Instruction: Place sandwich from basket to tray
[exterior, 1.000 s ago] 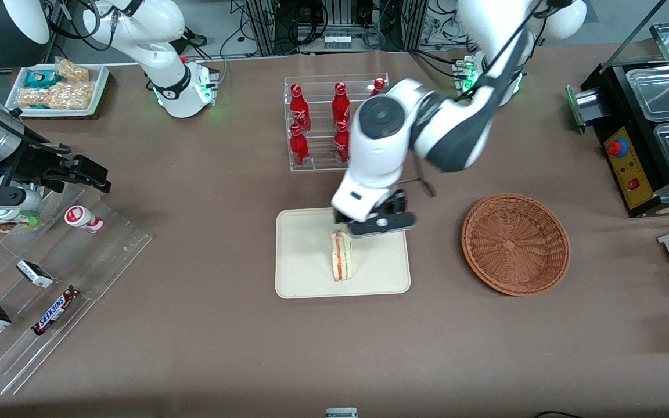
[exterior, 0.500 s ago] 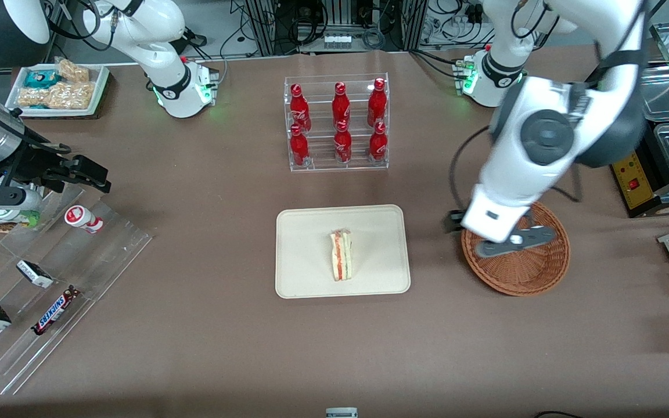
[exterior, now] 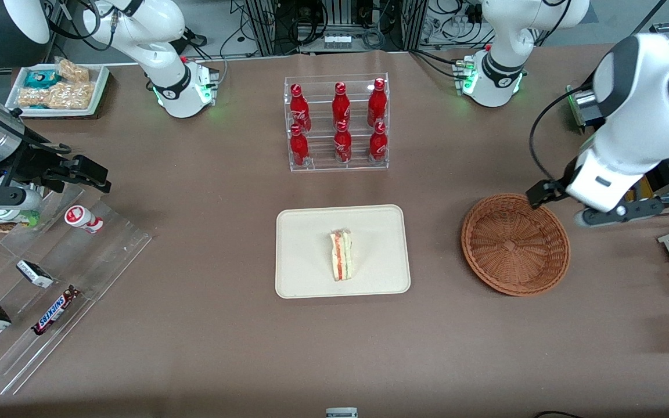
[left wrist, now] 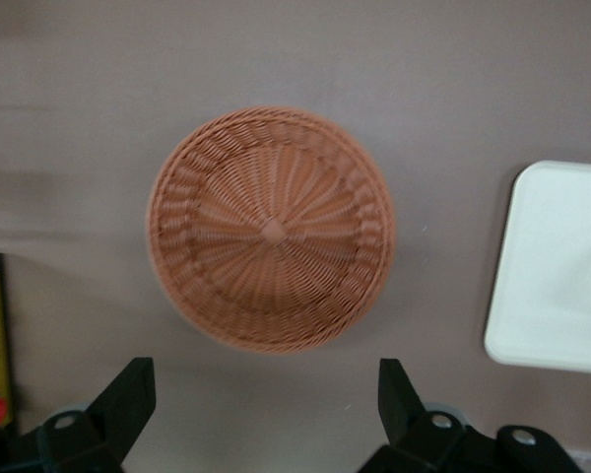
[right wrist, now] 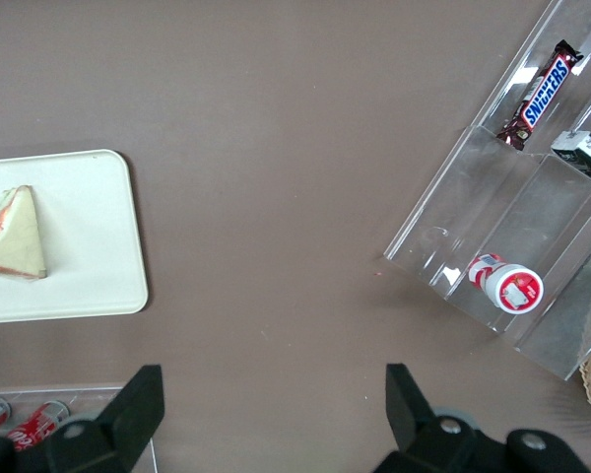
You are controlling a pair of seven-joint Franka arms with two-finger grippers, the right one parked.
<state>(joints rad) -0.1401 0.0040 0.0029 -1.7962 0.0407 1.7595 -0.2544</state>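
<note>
Two fingers [left wrist: 128, 394] spread wide on gripper [exterior: 596, 209], holding nothing, raised above table [exterior: 195, 348] just past basket [exterior: 515, 244] toward working arm's end. Basket bare inside, well apart from tray [exterior: 299, 273]. Sandwich [exterior: 341, 263] on tray near its middle, on edge, filling stripe up.
</note>
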